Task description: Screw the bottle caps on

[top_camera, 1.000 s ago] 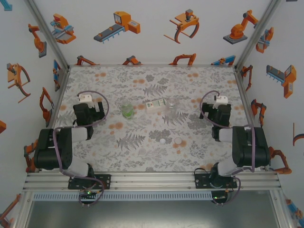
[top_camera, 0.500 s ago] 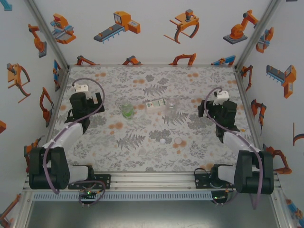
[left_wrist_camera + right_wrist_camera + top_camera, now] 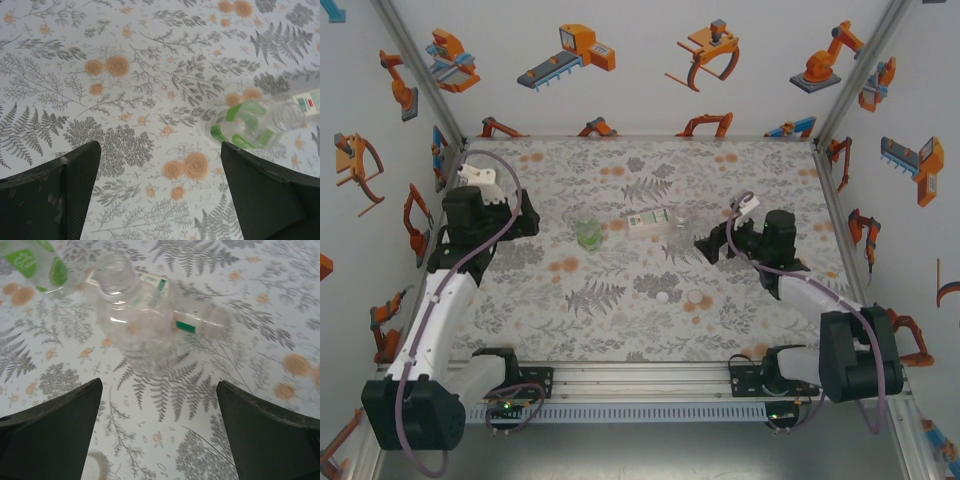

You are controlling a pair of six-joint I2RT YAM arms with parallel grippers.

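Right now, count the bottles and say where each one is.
3. Green bottle left of centre; labelled bottle lying at centre; clear bottle upright, right beside it. None seems hidden.

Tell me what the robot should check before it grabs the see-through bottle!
1. Right gripper open: ok, fingers wide apart, nothing between them.
2. Clear bottle standing up: ok, upright just ahead of the right gripper.
3. Its mouth free for a cap: ok, no cap on it.
4. Room around it: not ok, the labelled bottle lies close behind; cannot tell if they touch.
5. Caps ready: ok, two white caps lie on the table, nearer the arms.
6. Left gripper free: ok, open and empty.
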